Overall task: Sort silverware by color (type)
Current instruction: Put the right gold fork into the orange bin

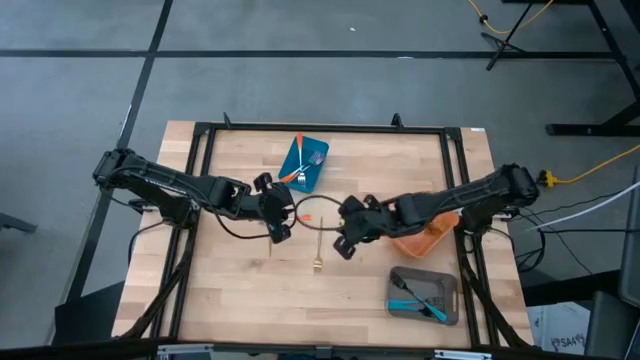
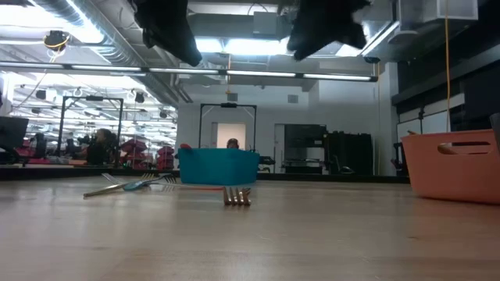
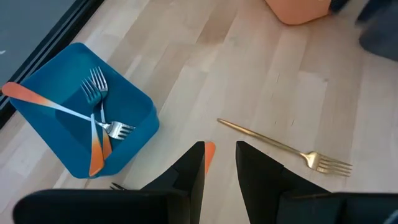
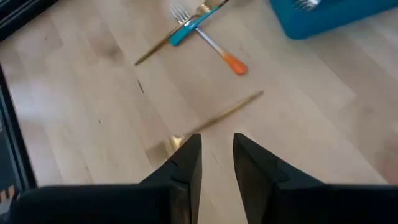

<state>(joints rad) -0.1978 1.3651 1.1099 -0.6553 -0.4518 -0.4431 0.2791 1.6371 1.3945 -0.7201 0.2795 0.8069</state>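
As it lies now, gold fork [image 1: 316,245]: flat on the tabletop [image 1: 240,290], between both arms.
Handling: judged light, stiff and slippery; the mid-handle looks the best hold, though it lies low against the wood.
Left end effector [image 3: 219,148]: fingers slightly parted, grasping nothing.
Right end effector [image 4: 217,142]: likewise, empty.
Hard to see: crossed forks [image 4: 198,26], blurred; the left arm covers them from above.

Both arms reach inward toward the middle, raised clear of the tabletop. Left end effector [image 1: 277,212]: fingers [image 3: 186,177] parted by a narrow gap, holding nothing. Right end effector [image 1: 349,228]: fingers [image 4: 185,163] likewise slightly apart, empty.
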